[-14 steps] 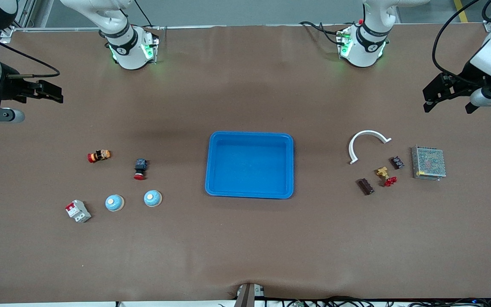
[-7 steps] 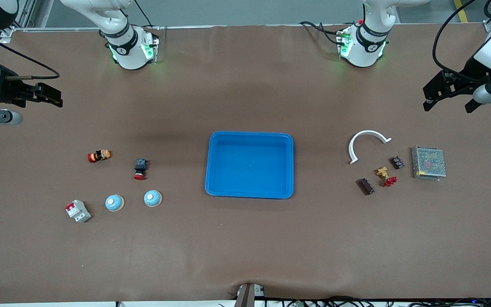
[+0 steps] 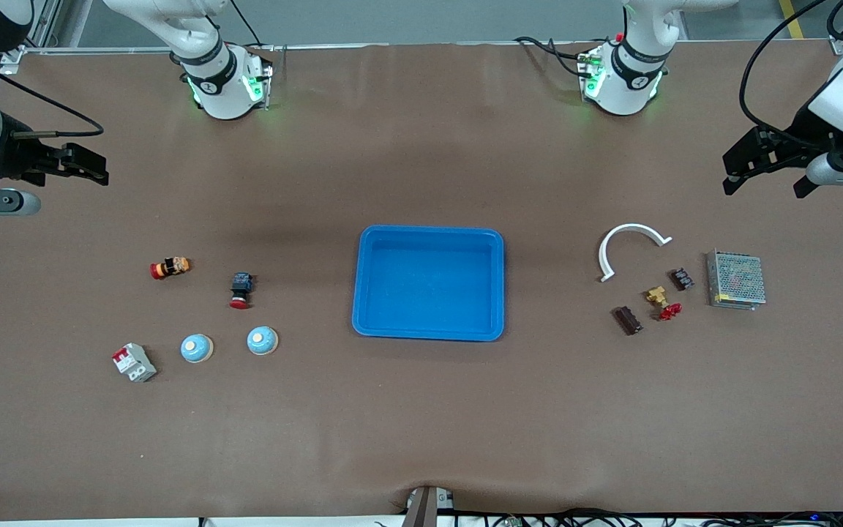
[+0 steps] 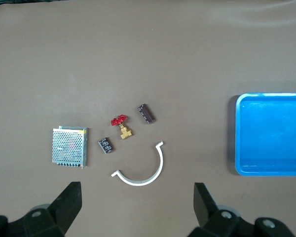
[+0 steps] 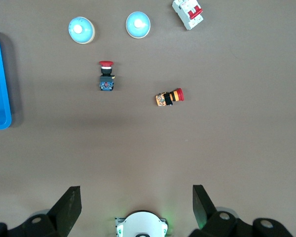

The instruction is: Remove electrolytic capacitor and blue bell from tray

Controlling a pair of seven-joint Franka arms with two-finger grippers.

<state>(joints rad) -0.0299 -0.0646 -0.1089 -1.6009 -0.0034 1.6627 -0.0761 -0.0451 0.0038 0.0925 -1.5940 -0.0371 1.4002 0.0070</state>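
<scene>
Two light blue dome bells sit toward the right arm's end of the table and show in the right wrist view. Two small dark capacitors lie toward the left arm's end and show in the left wrist view. A blue tray sits at the table's middle, with nothing in it. My right gripper hangs open and empty above bare table near its end. My left gripper hangs open and empty above bare table beside a white arc.
A white curved piece, a red-handled brass valve and a metal mesh power supply lie by the capacitors. Two red-capped push buttons and a white circuit breaker lie by the bells.
Both grippers have shifted only slightly in the air and stay open. Nothing on the table has moved.
</scene>
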